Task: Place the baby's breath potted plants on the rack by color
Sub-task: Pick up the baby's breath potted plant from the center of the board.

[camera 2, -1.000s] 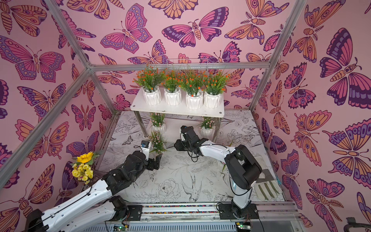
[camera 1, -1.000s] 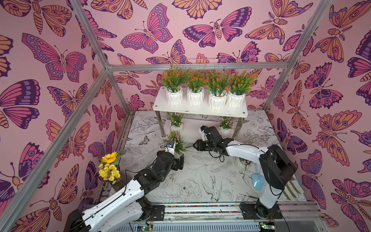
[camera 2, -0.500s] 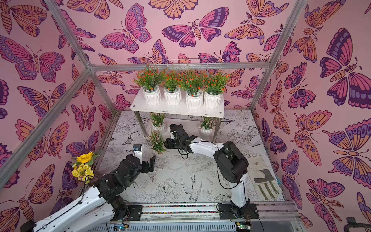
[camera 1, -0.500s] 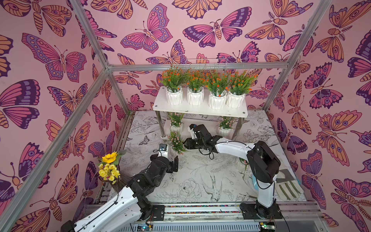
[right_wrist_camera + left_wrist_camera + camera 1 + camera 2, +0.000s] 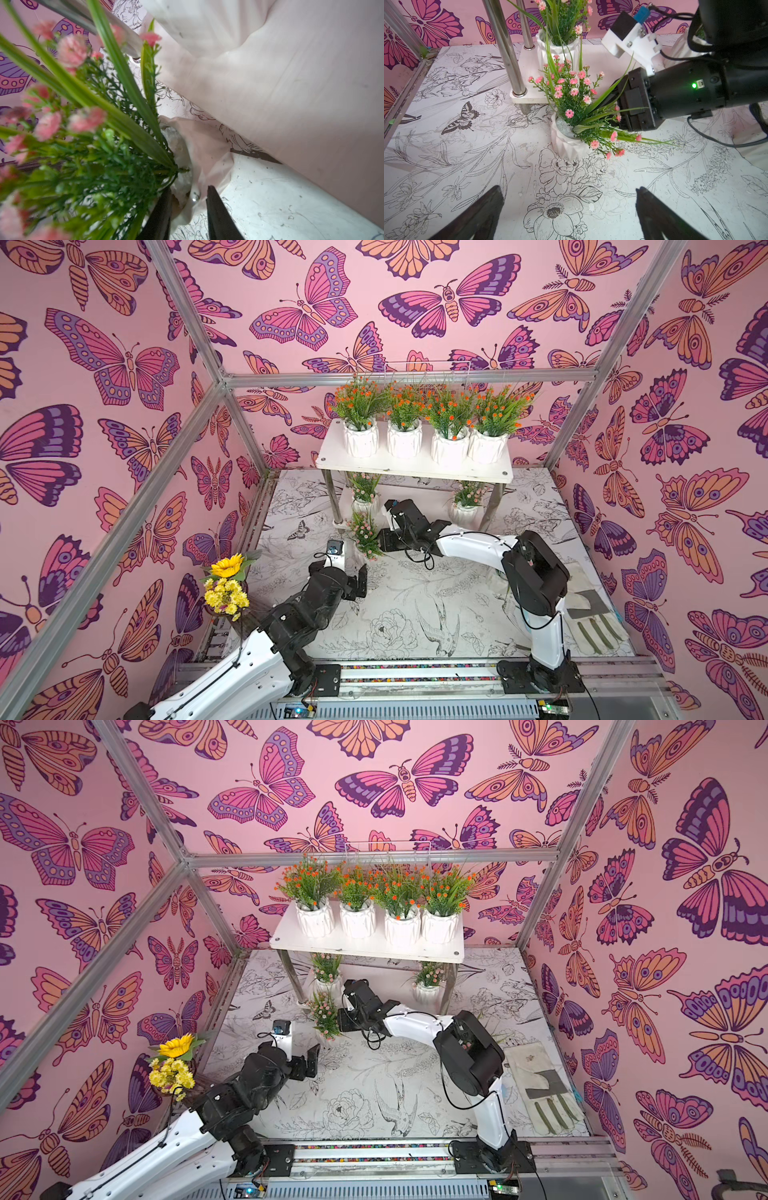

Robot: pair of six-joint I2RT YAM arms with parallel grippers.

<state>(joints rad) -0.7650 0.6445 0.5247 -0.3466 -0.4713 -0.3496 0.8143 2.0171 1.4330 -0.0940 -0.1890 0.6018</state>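
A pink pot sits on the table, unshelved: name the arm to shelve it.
Right. The right gripper straddles the rim of that pink pot; the left gripper hangs open, apart from it.

The flower-printed bench [image 5: 415, 597] carries the white rack [image 5: 415, 468], a pink-flowered potted plant [image 5: 365, 533] before it, and a glove [image 5: 594, 626]

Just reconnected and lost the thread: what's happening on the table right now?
The right gripper has its jaws astride the rim of a pink plant standing on the table in front of the rack; whether they have clamped I cannot tell. The left gripper hangs open and empty nearby. Four orange plants fill the top shelf; two pink ones sit on the lower shelf.
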